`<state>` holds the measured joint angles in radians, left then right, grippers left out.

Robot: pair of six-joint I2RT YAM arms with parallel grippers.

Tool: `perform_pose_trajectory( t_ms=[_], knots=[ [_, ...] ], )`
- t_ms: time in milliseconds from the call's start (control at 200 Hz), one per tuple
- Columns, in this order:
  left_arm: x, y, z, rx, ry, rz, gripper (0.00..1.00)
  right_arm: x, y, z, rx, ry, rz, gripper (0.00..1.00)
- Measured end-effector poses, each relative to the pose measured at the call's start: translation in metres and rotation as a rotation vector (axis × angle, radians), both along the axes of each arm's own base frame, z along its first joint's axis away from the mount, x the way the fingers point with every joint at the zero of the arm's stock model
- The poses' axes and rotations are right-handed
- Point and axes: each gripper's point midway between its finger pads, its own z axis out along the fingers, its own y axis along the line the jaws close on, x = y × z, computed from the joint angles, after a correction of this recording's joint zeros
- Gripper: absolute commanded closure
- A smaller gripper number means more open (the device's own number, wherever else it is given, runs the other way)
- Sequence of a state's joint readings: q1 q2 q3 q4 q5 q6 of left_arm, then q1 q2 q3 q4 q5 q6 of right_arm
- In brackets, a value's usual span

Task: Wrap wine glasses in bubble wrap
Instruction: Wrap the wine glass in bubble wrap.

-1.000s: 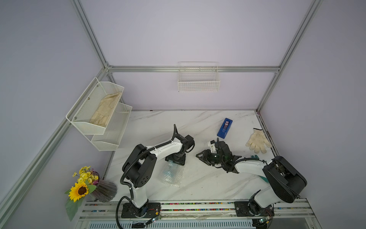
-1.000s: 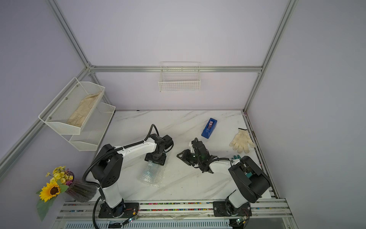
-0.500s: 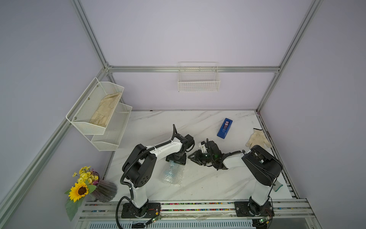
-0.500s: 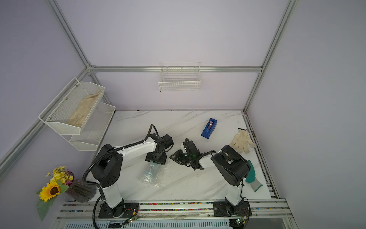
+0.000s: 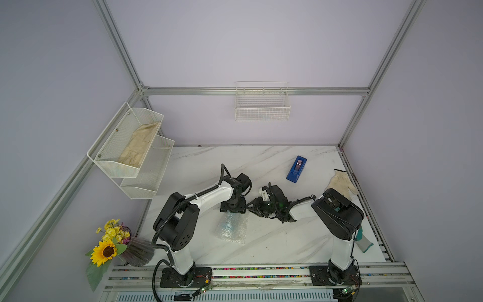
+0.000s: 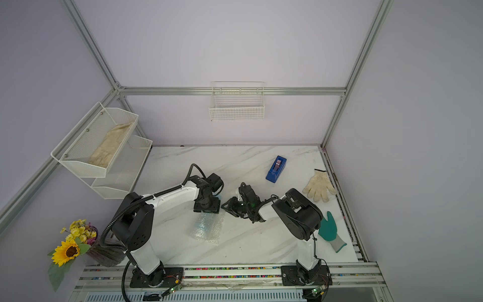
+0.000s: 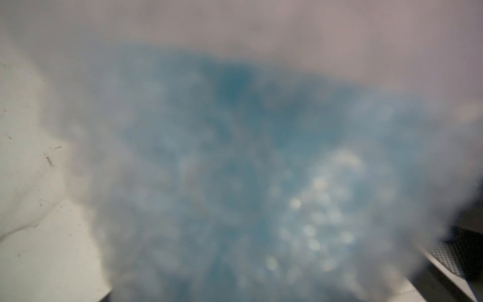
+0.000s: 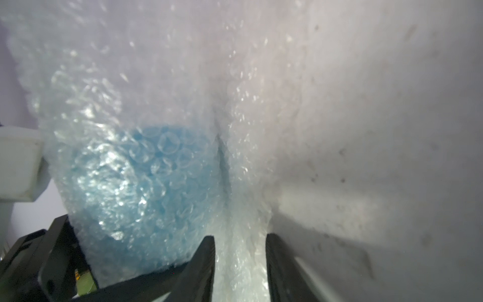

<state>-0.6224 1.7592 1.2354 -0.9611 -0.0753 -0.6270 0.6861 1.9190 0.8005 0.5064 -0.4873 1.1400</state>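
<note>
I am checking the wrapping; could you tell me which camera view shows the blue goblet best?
The right wrist view: the goblet shows sharp and blue through the bubble wrap. The left wrist view gives only a blue blur; both top views show a faint blue tint.

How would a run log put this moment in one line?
step: wrapping | goblet: inside bubble wrap | right jaws: part open around a wrap fold | left jaws: at wrapped goblet, grip unclear

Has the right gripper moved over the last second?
Yes. The right gripper has shifted toward the robot's left, away from the blue tape dispenser, up to the bubble wrap.
</note>
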Motion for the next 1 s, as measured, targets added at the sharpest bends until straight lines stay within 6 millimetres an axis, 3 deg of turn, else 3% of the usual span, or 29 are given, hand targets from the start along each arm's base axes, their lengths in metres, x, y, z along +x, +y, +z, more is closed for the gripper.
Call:
perform_pose_trajectory(
  t_ms=[250, 465, 1000],
  knots=[
    [0.000, -0.003, -0.004, -0.040, 0.011, 0.007, 0.28, -0.001, 0.005, -0.004, 0.008, 0.005, 0.002, 0.82],
    [-0.001, -0.012, -0.007, -0.109, 0.021, 0.009, 0.29, 0.000, 0.007, 0.006, 0.035, -0.014, -0.004, 0.93],
    [0.002, -0.049, 0.001, -0.388, 0.022, 0.026, 0.31, -0.003, -0.017, 0.050, -0.042, -0.086, -0.054, 0.96]
  ],
)
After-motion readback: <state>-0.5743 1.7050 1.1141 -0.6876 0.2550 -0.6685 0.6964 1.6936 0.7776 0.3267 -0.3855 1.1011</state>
